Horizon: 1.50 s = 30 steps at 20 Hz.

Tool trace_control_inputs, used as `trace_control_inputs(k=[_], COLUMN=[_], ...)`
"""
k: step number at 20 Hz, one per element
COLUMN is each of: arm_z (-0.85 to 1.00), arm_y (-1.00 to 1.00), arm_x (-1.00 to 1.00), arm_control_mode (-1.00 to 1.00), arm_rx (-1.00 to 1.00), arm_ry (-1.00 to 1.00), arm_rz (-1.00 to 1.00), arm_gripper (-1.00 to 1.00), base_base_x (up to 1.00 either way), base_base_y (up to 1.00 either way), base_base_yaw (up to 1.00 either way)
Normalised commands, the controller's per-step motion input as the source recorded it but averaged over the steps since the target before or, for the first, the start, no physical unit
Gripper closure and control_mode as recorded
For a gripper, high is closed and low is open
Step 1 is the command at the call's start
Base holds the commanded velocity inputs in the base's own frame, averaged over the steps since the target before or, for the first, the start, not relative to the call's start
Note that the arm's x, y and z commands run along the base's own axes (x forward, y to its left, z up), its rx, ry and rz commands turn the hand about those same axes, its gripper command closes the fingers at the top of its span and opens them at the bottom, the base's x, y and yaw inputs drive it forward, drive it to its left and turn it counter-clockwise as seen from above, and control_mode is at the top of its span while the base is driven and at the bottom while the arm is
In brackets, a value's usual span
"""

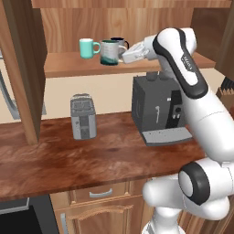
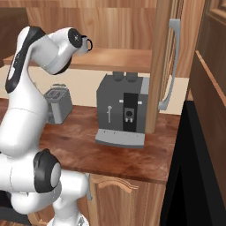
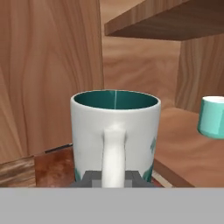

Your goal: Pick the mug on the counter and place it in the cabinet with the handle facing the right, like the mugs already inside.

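Whitish-grey mug (image 1: 109,52) with teal inside sits at cabinet shelf (image 1: 64,64) level, near the front edge and about mid-span, just right of the mint mug (image 1: 87,48) and in front of a darker mug (image 1: 119,43) with a black handle. Whether its base is down on the shelf or a hair above it, cannot tell. Its handle (image 3: 113,153) points right, toward the arm, same way as the neighbours' handles.

Gripper (image 1: 124,55) comes in from the right, level with the mug. In the hand view the pale loop stands dead centre between the two dark finger tips (image 3: 91,179), one on each side of the loop's lower end. Looks clamped on the handle, though actual pad contact is hidden at the frame's bottom.

Down on the counter (image 1: 91,160): a toaster (image 1: 83,116) toward the left, a grey coffee machine (image 1: 157,109) toward the right near the back wall. Cabinet door (image 1: 23,68) stands open at left.

Handling judgement: stiff glazed ceramic, fairly light, slick surface, would chip if knocked on the shelf edge or the neighbouring mugs. The loop is a narrow hold and lets the body swing; a grip across the rim wall would be steadier. Release should be gentle, with the base fully seated.
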Motion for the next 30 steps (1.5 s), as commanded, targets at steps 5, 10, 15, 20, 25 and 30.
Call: trace_control_inputs(k=[5, 10, 15, 20, 25, 30], arm_z=[-0.07, -0.10, -0.06, -0.06, -0.17, -0.22], arm_y=[-0.25, -0.20, -0.15, -0.07, 0.00, 0.00], arm_x=[-0.01, 0.07, 0.05, 0.09, 0.20, 0.27], arm_control_mode=[-1.00, -1.00, -1.00, -1.00, -1.00, -1.00], arm_rx=[-0.06, -0.03, -0.02, 0.00, 0.04, 0.03], arm_ry=[-0.08, -0.14, -0.04, 0.04, 0.06, 0.00], arm_rz=[0.01, 0.02, 0.00, 0.00, 0.00, 0.00], arm_gripper=[1.00, 1.00, 1.00, 1.00, 1.00, 1.00], base_base_x=[0.00, 0.00, 0.00, 0.00, 0.00, 0.00], base_base_y=[0.00, 0.00, 0.00, 0.00, 0.00, 0.00], base_base_yaw=[0.00, 0.00, 0.00, 0.00, 0.00, 0.00])
